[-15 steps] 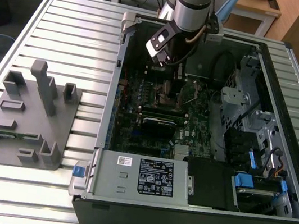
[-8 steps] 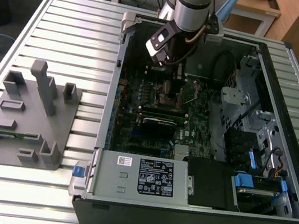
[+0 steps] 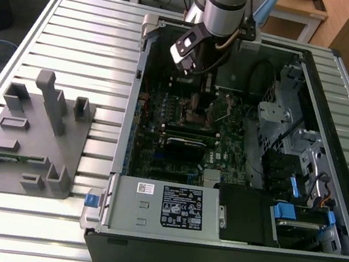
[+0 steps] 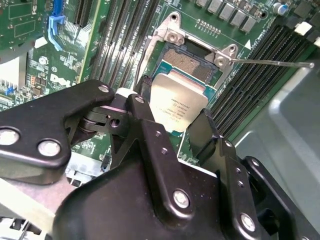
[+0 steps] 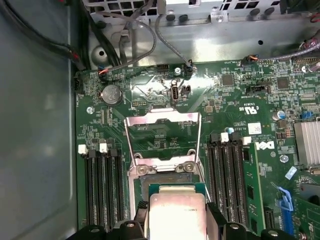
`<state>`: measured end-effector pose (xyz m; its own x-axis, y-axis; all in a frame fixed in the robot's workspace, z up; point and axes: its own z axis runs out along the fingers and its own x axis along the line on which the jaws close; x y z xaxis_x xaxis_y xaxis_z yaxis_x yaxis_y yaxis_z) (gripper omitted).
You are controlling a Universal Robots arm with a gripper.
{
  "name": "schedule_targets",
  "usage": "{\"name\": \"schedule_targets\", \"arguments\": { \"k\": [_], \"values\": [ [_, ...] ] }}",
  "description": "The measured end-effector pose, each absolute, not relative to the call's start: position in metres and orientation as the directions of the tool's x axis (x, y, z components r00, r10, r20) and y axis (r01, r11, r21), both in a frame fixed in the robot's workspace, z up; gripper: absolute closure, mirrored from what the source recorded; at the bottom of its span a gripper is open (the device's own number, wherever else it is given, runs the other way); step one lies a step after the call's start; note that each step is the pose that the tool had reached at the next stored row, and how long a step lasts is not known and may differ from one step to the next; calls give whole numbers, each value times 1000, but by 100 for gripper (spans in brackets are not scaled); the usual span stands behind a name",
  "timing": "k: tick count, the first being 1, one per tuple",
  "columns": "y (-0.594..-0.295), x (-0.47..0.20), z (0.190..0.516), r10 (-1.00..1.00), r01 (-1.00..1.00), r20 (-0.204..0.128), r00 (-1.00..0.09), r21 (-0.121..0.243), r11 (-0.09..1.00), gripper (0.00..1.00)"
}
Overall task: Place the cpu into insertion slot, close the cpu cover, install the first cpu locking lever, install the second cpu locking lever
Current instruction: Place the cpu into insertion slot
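Green circuit board (image 5: pixel 100 125) below; claw (image 4: pixel 172 114) clamped on flat, square, matte-silver chip (image 4: pixel 177 100), face-up over brownish-gold socket (image 4: pixel 187 62); metal cover (image 5: pixel 162 118) open.

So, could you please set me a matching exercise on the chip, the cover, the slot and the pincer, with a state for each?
Things:
1. chip
2. cover
3. slot
4. pincer

States:
a. bare, its gold field showing
b. shut on a part
c. swung open
d. held over the slot

Pairs: 1-d, 2-c, 3-a, 4-b.
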<state>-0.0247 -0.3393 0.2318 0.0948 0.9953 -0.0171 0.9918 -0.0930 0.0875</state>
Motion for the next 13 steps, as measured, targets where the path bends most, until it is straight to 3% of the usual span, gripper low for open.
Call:
{"name": "schedule_targets", "arguments": {
  "k": [5, 13],
  "values": [
    [-339, -24, 231, 996, 993, -14, 86, 87, -85, 46],
    [-339, -24, 226, 1000, 996, -14, -15, 88, 17, 46]
  ]
}}
